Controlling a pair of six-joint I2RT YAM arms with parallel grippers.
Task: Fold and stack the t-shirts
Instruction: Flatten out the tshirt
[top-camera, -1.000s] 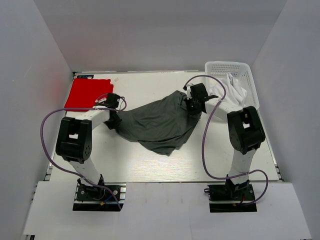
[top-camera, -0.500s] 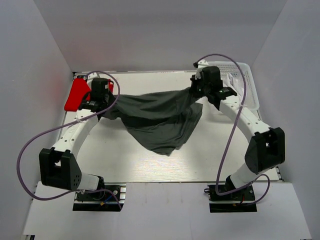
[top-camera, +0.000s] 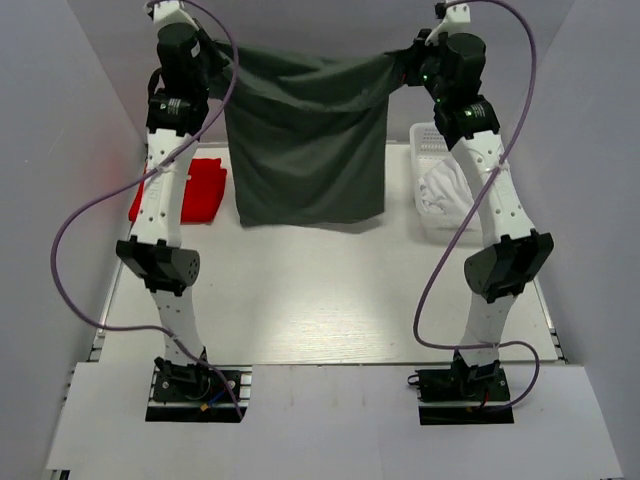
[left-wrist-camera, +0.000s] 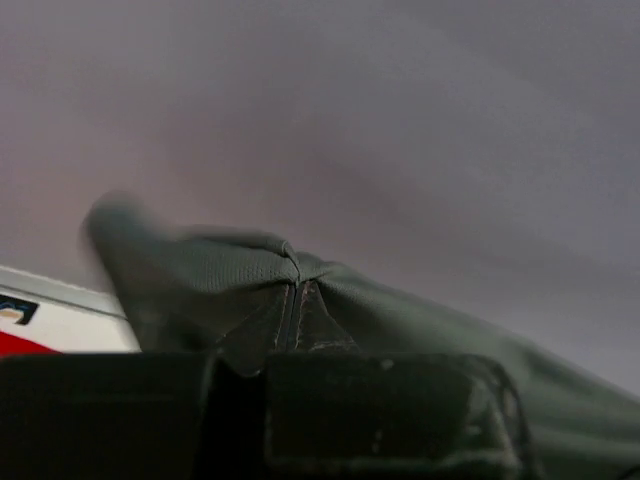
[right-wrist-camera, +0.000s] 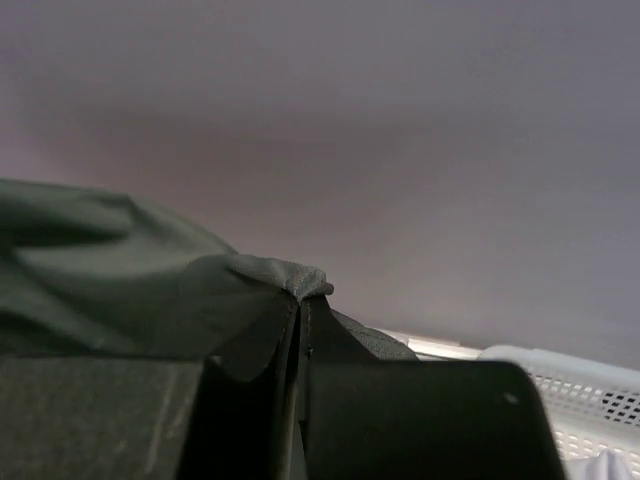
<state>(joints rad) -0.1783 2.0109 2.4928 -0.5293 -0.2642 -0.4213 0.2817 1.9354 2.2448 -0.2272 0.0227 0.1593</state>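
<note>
The dark grey t-shirt (top-camera: 308, 140) hangs high above the table, stretched flat between both raised arms. My left gripper (top-camera: 212, 62) is shut on its upper left corner, and the pinched grey cloth (left-wrist-camera: 240, 275) bunches over the jaws in the left wrist view. At the upper right corner my right gripper (top-camera: 410, 68) is shut on the cloth (right-wrist-camera: 260, 285) too. A red t-shirt (top-camera: 190, 190) lies folded on the table at the far left, partly behind the left arm. The white t-shirt (top-camera: 445, 190) sits crumpled in the basket.
A white plastic lattice basket (top-camera: 428, 135) stands at the back right of the table, also seen as the basket (right-wrist-camera: 590, 390) low in the right wrist view. Grey walls enclose the table on three sides. Purple cables loop from both arms.
Both arms have swung up from the table, lifting the dark grey t-shirt from a loose heap into a flat hanging sheet. The grips stayed shut throughout.
</note>
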